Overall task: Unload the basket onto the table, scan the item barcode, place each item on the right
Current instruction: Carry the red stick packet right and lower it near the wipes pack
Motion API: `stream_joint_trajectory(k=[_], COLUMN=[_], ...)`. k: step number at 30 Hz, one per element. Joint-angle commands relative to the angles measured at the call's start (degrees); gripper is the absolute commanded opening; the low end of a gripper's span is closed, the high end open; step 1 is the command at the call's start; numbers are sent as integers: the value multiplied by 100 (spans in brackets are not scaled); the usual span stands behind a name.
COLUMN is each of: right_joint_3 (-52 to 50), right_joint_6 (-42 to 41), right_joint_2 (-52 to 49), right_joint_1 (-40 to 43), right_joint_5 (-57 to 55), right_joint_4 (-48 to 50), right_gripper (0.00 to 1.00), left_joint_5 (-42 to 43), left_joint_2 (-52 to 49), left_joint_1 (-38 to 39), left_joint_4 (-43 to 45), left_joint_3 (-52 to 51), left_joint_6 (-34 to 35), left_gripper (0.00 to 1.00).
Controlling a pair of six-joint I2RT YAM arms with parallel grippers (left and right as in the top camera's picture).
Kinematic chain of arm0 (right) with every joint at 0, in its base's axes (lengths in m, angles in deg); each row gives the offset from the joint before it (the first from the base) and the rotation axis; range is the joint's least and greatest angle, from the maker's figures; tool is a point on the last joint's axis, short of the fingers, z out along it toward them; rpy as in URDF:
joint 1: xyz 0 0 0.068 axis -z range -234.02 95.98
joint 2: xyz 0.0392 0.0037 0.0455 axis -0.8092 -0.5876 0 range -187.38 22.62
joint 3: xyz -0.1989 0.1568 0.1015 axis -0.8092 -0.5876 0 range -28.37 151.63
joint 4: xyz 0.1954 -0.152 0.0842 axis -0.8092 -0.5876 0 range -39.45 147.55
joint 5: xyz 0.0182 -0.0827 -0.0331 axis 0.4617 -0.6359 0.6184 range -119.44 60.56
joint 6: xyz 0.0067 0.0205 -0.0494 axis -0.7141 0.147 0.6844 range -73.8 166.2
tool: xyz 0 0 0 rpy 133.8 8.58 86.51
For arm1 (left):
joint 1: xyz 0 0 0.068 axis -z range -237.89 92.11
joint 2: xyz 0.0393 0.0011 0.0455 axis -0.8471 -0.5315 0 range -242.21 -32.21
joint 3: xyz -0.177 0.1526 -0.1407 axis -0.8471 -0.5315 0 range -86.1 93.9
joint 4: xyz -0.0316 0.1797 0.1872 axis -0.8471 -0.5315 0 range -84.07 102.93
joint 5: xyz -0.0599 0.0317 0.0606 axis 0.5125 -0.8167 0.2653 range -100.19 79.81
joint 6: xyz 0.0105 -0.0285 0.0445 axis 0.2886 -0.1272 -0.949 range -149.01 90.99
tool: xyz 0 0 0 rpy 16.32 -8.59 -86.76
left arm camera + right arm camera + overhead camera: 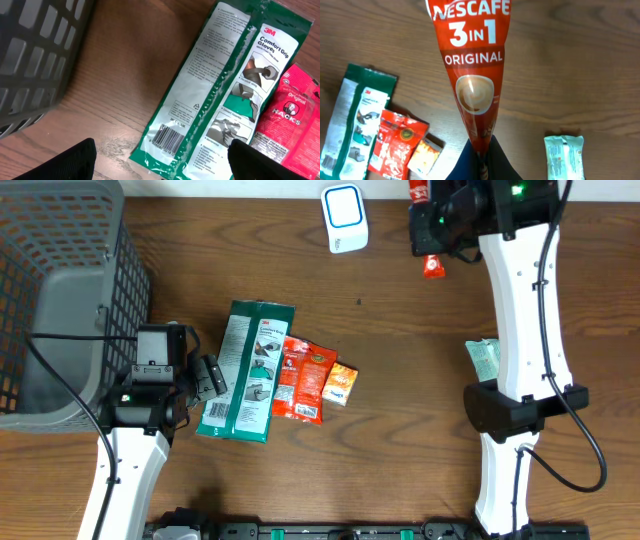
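overhead: the right pincer [436, 232] is at the far edge of the table, clamped tight on a red coffee sachet [432, 267] whose ends stick out on either side of it. a white scanner [343, 218] stands near the pincer on its left, apart from the sachet. a pale green packet [484, 360] lies back toward that arm's base, partly under the arm. the left pincer [208, 375] is spread wide with nothing in it, and its fingers are just beside the edge of a green glove packet [247, 370]. past that packet, to the pincer's right, lie a red packet [300, 380] and a small orange packet [340, 383]. a grey basket [60, 280] stands on its left.

left wrist: the two fingers [70, 162] sit far apart. the glove packet's barcode [167, 137] lies between and just ahead of them, on the table. the basket is ahead to the left.

right wrist: the fingers pinch the sachet's narrow end. the sachet reaches straight ahead, above the table, reading nescafe 3 in 1 original.
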Motion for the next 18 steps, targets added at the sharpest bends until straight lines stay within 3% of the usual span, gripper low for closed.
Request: stream_joint_trajectory(k=[1,7,12,18], right_joint_3=[-168,-1283,-3097,-5366], right_joint_6=[44,90,-195,-476], right_joint_2=[-275,179,1108,1884], right_joint_1=[90,31,98,352], right_joint_5=[162,188,-579,-745], right_joint_4=[-20,-20,-17,382], right_gripper=[1,1,1,1], left_joint_5=[33,33,33,33], left_joint_2=[-7,-7,-7,-7], left_joint_1=[-17,-17,-17,-17], left_joint_4=[4,4,4,4], left_joint_3=[83,83,83,83], left_joint_6=[11,9,11,11], left_gripper=[85,85,85,85])
